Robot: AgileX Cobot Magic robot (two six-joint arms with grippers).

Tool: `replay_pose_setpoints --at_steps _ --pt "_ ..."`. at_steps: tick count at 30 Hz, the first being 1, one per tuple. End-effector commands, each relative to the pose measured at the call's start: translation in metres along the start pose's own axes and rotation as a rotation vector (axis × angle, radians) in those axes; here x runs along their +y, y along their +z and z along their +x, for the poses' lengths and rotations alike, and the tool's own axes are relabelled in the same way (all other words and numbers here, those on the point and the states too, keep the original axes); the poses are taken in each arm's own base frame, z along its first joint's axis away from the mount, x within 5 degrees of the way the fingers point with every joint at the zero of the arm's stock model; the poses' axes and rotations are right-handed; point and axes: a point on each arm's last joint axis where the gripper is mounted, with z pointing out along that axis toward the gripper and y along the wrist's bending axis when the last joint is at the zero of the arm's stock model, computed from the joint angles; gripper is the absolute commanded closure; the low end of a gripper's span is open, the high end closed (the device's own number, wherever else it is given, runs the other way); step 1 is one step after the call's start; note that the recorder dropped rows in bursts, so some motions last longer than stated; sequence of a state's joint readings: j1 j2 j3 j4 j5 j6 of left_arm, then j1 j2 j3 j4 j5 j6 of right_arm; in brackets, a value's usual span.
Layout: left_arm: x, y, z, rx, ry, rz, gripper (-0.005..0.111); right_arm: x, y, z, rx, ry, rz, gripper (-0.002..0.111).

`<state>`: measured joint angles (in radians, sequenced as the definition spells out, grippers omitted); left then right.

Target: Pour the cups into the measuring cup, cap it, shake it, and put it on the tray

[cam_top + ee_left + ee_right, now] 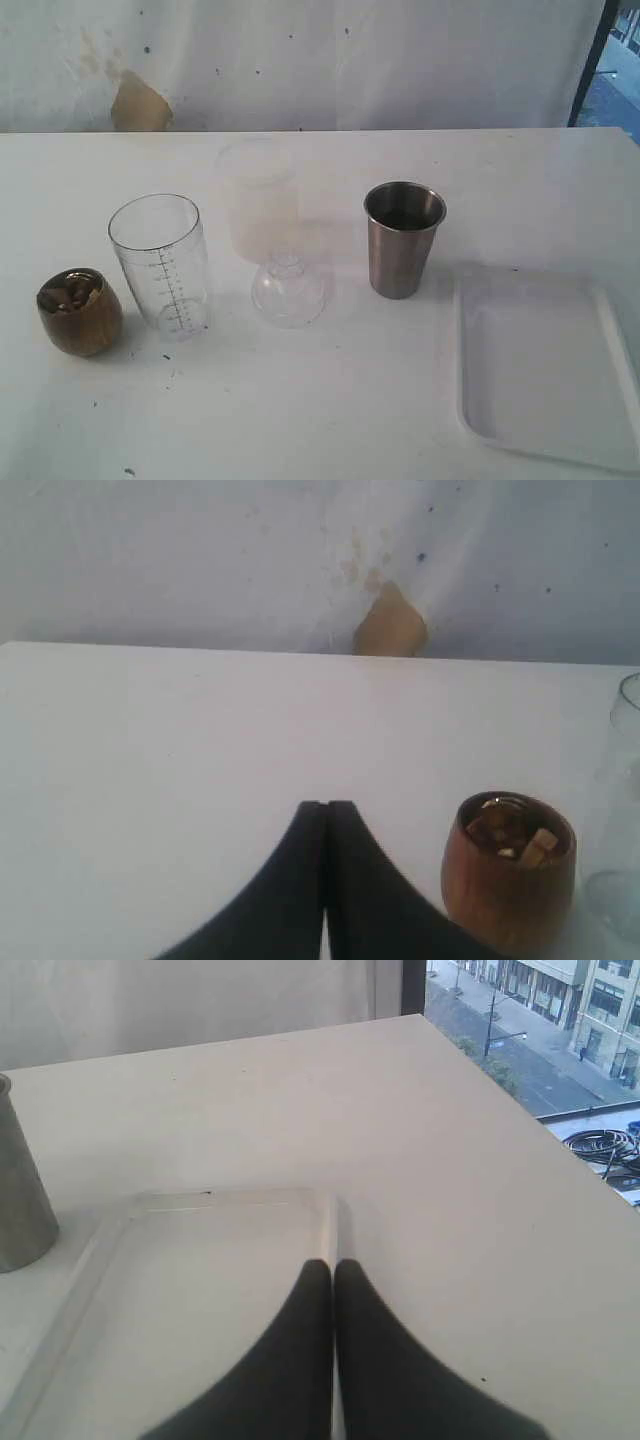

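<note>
A rounded brown wooden cup [80, 311] with small pieces inside stands at the table's left. Beside it stands the clear measuring cup [160, 264] with black marks, upright and uncapped. The steel tumbler [403, 240] stands right of centre. The white tray [545, 365] lies at the front right with nothing on it. No arm shows in the exterior view. My left gripper [326, 805] is shut with nothing in it, a little short of the wooden cup [508, 870]. My right gripper [332, 1263] is shut and holds nothing, over the tray's rim [329, 1222], with the tumbler [20, 1205] off to one side.
A frosted white plastic cup [260, 200] stands behind a clear domed lid [288, 290] in the middle of the table. A wall with a brown patch [140, 103] runs behind the table. The table's far right corner [415, 1022] borders a window.
</note>
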<state>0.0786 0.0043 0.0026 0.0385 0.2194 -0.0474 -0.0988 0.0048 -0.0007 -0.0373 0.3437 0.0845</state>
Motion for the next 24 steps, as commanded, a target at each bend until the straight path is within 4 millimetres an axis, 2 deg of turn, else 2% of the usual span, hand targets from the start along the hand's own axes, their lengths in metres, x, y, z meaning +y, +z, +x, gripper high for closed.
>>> replay_pose_setpoints --at_steps 1,9,11,13,24 --pt "0.000 -0.001 -0.010 -0.107 0.004 0.002 0.107 0.000 0.000 0.000 -0.009 -0.005 0.007 0.108" --pt "-0.001 -0.002 -0.019 -0.206 -0.005 0.008 0.107 0.000 0.000 0.000 -0.009 -0.005 0.007 0.108" --pt "-0.001 -0.003 -0.022 -0.240 -0.062 0.016 0.107 0.000 0.000 0.000 -0.009 -0.005 0.007 0.108" --pt "-0.001 -0.004 -0.024 -0.262 -0.199 0.034 0.107 0.000 0.000 0.000 -0.009 -0.005 0.007 0.108" --pt "-0.001 -0.005 -0.028 -0.303 -0.255 0.045 0.107 0.000 0.000 0.000 -0.009 -0.005 0.007 0.108"
